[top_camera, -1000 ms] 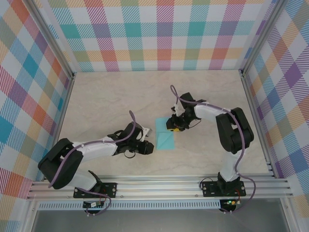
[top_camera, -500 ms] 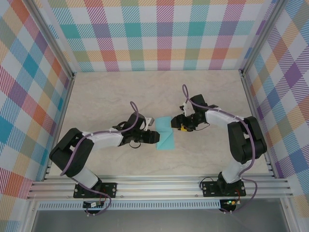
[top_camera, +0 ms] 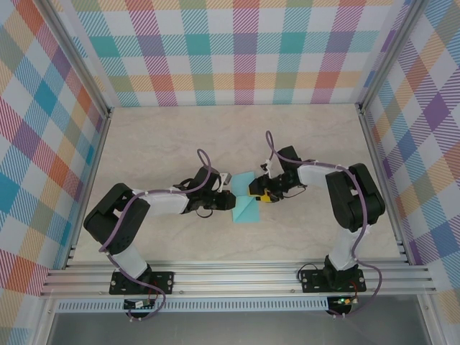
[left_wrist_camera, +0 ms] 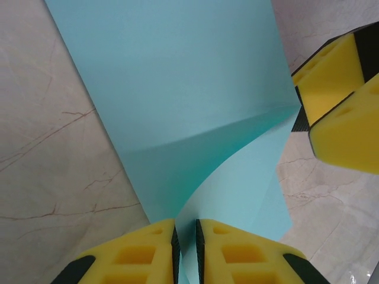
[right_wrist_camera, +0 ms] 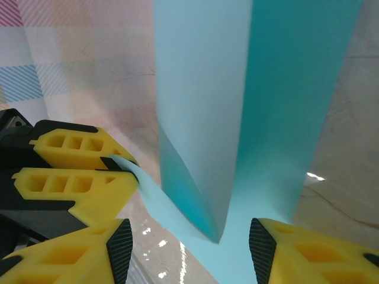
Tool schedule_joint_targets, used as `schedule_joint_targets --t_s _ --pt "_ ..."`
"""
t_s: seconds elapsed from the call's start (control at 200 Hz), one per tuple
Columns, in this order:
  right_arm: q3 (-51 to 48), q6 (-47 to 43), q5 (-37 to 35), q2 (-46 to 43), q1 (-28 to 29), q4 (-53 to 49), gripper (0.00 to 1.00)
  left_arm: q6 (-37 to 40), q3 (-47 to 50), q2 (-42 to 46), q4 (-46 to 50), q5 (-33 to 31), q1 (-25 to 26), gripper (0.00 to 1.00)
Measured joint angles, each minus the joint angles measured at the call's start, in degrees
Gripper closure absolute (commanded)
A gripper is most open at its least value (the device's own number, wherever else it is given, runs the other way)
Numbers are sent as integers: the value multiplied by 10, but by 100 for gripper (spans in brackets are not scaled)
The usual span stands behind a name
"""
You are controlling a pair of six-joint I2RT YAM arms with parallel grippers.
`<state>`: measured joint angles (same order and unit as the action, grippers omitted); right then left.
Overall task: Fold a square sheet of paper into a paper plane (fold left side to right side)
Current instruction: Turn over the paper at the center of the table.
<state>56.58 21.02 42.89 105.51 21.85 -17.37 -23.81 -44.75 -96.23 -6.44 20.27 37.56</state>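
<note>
Marbled beige tabletop: left gripper is clamping thin turquoise square paper sheet; right gripper is straddling it, jaws apart. Advice: be aligning edges before creasing.

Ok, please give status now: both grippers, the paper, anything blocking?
Left gripper shut on an edge of the square sheet of paper. Right gripper open, astride the raised flap. Sheet partly lifted and curved, not creased flat. Nothing blocking.

A beige marbled table carries the square sheet of paper at frame centre, one edge apparently lifted.
</note>
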Motion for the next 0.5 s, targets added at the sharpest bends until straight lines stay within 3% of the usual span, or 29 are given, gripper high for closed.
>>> schedule_joint_targets --t_s 0.08,0.16,0.22,0.26,0.5 --pt "2 6 14 13 5 9 57 0 0 0 0 -2 0 81" --pt "7 13 25 24 9 11 72 -4 0 0 0 -6 0 75" --pt "12 11 31 27 11 11 90 -9 0 0 0 -8 -1 64" --pt "16 11 31 27 11 9 97 -15 0 2 -2 -9 -3 56" --pt "24 9 30 -38 -11 7 100 -63 27 125 -12 -11 -52 22"
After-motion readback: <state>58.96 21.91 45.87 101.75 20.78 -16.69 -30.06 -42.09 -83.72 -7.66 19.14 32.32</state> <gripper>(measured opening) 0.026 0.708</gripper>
